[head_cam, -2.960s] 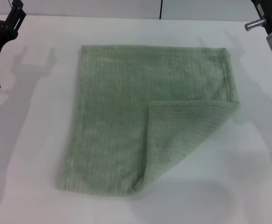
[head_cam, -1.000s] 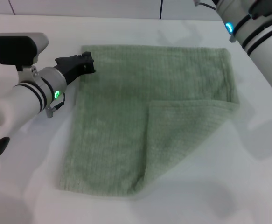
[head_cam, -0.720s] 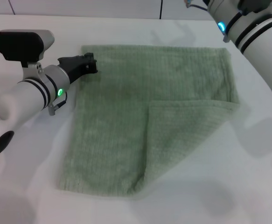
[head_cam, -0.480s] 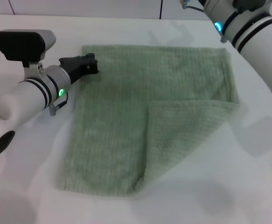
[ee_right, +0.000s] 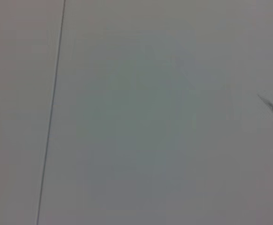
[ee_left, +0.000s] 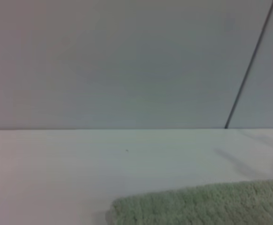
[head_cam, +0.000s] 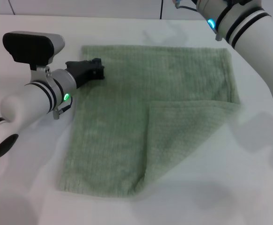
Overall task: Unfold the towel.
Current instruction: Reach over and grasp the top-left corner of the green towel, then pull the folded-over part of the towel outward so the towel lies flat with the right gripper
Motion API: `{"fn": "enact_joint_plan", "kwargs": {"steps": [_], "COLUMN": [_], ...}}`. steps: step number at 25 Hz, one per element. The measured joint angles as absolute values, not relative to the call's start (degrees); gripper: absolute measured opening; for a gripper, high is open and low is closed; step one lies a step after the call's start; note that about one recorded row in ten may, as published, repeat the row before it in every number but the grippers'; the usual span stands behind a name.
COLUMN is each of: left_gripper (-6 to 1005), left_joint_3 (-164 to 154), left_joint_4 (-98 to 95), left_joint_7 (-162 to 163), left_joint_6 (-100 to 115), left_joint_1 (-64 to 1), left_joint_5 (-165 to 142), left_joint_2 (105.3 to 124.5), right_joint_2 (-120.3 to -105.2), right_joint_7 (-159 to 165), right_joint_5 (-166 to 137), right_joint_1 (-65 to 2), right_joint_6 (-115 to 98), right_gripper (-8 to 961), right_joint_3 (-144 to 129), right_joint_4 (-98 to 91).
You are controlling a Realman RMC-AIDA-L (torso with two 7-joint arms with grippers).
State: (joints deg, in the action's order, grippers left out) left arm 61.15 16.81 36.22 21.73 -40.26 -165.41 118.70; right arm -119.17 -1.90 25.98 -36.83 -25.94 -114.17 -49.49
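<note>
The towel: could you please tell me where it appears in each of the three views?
Head view: the towel fills the table's centre, one near corner folded over.
Left wrist view: only its edge, low in frame.
Right wrist view: not in it.
Shared landmark: the dark wall seam.

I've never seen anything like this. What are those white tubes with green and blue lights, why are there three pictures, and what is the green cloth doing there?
The white tubes are the two arms of a robot. The big picture comes from a camera on its head, looking down at a white table. The other two come from small cameras on each wrist.

On the table lies the towel, a pale sage-green, ribbed terry cloth. It lies flat except for one corner, the one nearest the robot on its right, which is folded over onto the rest. The job is to open it out.

The left gripper, the dark grasping end of the left arm, reaches over the towel's far left corner; its wrist camera shows the towel's edge and a wall. Nothing is held. The right arm enters at the far right; its grasping end is out of view, and its wrist camera sees only blank wall.
</note>
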Motion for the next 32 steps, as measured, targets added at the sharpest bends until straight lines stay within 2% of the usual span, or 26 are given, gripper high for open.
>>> {"fn": "enact_joint_plan", "kwargs": {"steps": [21,26,32], "left_gripper": [-1,-1,-1], "left_joint_3": [59.34,59.35,59.43], "left_joint_4": [16.86,17.05,17.05], "left_joint_7": [36.12,36.12,36.12], "left_joint_6": [20.13,20.34,20.41], "left_joint_1": [-40.84,-40.70,-40.69], "left_joint_5": [-165.30,-165.24,-165.19], "left_joint_2": [118.74,118.74,118.74], "right_joint_2": [-119.08,-118.92,-118.73], "right_joint_7": [-2.15,-2.20,-2.59], "right_joint_5": [26.02,26.02,26.06], "right_joint_1": [-37.92,-39.01,-41.63], "right_joint_6": [-18.80,-11.73,7.02], "right_gripper": [827,827,826], "right_joint_3": [-114.03,-113.95,-112.34], "right_joint_4": [-51.73,-53.94,-59.80]}}
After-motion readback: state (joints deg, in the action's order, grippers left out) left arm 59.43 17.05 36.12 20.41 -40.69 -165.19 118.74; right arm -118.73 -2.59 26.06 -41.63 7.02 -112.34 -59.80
